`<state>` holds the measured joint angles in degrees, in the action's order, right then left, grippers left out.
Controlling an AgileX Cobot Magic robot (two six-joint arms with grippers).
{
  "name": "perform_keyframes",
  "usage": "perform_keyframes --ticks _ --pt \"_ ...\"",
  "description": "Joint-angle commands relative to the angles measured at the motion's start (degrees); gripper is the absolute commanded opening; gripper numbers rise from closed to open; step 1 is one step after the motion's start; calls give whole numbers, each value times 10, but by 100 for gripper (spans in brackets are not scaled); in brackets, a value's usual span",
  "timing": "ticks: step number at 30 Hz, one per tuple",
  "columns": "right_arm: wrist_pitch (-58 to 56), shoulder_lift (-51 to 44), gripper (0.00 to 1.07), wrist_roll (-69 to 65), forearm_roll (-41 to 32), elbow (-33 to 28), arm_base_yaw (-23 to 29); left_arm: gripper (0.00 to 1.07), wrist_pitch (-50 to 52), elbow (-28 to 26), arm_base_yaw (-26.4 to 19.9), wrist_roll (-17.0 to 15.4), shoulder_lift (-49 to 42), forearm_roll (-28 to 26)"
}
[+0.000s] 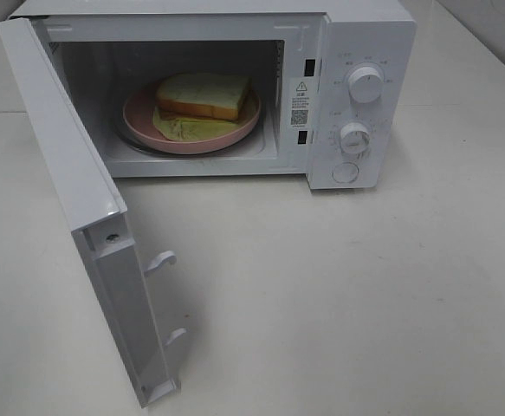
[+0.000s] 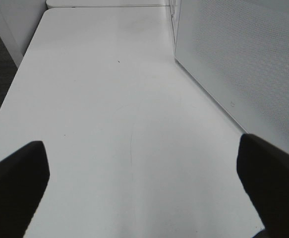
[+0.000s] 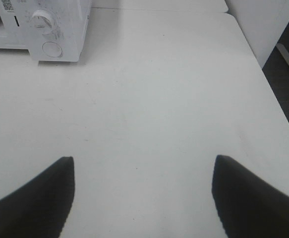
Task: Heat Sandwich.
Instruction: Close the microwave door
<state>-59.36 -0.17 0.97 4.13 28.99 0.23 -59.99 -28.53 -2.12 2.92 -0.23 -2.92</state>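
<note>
The sandwich (image 1: pixel 204 97), a slice of pale bread over a yellow-green layer, lies on a round pink plate (image 1: pixel 136 120) inside the white microwave (image 1: pixel 356 35). It is deep in the cavity, back from the front lip. Neither wrist camera shows it, so it lies well apart from both grippers.

The microwave door (image 1: pixel 70 173) is swung fully open and juts out over the table (image 1: pixel 365 303). Its latch hooks point into the open space in front of the cavity. Two dials (image 1: pixel 365 84) and a round button (image 1: pixel 346 172) sit on the control panel beside the opening.

The left gripper (image 2: pixel 140 141) hangs over bare tabletop with its two dark fingers (image 2: pixel 15 183) spread wide and nothing between them. A tall white dotted panel (image 2: pixel 243 64) stands ahead of it, close along one side. On the opposite side the table edge drops to dark floor.

The right gripper (image 3: pixel 143 158) is also spread apart and holds nothing. The microwave's control corner is ahead of it, toward the left arm's side and well apart from it. Clear white tabletop lies between them. On its outer side, the table edge runs close by.
</note>
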Motion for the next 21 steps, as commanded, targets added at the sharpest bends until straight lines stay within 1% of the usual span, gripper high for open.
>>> perform_keyframes --ticks 1,21 --pt "8 -16 74 -2 5 1 3 98 6 2 2 -2 -16 0" --pt "8 -16 74 -2 5 1 3 98 6 2 2 -2 -16 0"
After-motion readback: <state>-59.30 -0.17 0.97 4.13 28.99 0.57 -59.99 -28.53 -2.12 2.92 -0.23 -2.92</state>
